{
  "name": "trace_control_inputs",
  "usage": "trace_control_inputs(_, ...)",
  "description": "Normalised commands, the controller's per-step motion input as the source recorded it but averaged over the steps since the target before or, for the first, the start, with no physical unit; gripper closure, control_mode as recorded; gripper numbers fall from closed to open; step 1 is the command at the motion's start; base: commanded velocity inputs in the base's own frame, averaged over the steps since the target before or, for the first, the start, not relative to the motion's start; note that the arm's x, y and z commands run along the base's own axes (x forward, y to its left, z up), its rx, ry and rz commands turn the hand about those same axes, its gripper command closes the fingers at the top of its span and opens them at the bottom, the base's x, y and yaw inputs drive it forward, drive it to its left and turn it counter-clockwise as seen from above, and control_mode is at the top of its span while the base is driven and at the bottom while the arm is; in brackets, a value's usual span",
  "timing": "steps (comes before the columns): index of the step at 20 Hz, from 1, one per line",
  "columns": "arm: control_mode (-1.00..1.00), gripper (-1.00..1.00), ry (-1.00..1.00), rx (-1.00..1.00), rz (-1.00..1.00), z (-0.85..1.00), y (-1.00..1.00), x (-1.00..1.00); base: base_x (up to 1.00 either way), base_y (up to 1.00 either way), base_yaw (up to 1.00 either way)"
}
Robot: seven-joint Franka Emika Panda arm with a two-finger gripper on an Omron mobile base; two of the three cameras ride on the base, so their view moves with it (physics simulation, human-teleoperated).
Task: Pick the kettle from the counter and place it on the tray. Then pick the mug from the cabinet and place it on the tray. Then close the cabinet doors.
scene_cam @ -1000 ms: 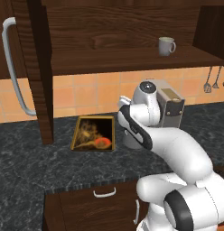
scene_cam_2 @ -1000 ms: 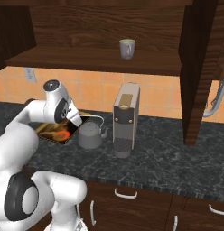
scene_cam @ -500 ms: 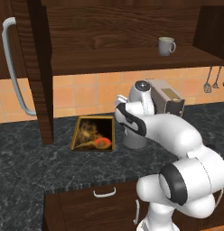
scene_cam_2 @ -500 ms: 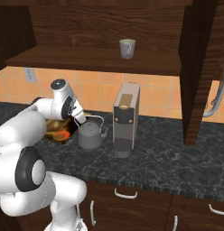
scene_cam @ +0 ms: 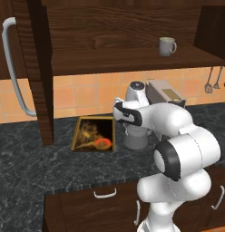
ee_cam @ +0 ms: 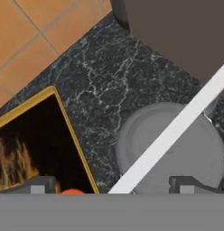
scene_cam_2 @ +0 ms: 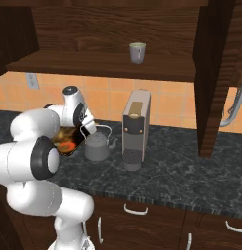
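The grey kettle stands on the dark counter between the tray and the coffee machine. My gripper hangs open just above it. The kettle's wire handle runs slantwise between the fingers, with one fingertip over the tray edge and the other over the domed lid. In the left base view my hand covers only the top of the kettle. The gold-rimmed tray lies just left of it. The mug sits on the cabinet shelf; both doors stand open.
A boxy grey coffee machine stands right beside the kettle. The left door with its bar handle hangs over the counter left of the tray. The right door juts out at the right. Utensils hang on the tiled wall.
My arm has stretched forward and the hand has come down over the kettle, closer to its handle. Kettle, tray and mug have stayed where they were.
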Motion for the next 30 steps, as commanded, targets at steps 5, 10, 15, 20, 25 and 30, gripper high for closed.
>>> trace_control_inputs(5,-1.00,-1.00,0.00,0.00,0.00,-0.18,0.00,0.14,0.00,0.00,0.00)
trace_control_inputs(10,-1.00,-1.00,0.00,0.00,0.00,-0.22,0.00,0.04,0.00,0.00,0.00)
trace_control_inputs(15,-1.00,-1.00,0.00,-0.04,0.00,-0.39,0.00,-0.02,0.00,0.00,0.00)
trace_control_inputs(20,-1.00,1.00,-0.05,-0.08,0.00,-0.25,-0.01,-0.12,0.00,0.00,0.00)
trace_control_inputs(25,-1.00,1.00,0.00,-0.01,0.06,0.01,-0.08,-0.43,0.00,0.00,0.00)
trace_control_inputs(30,-1.00,1.00,-0.05,0.00,0.12,0.17,0.12,-0.48,0.00,0.00,0.00)
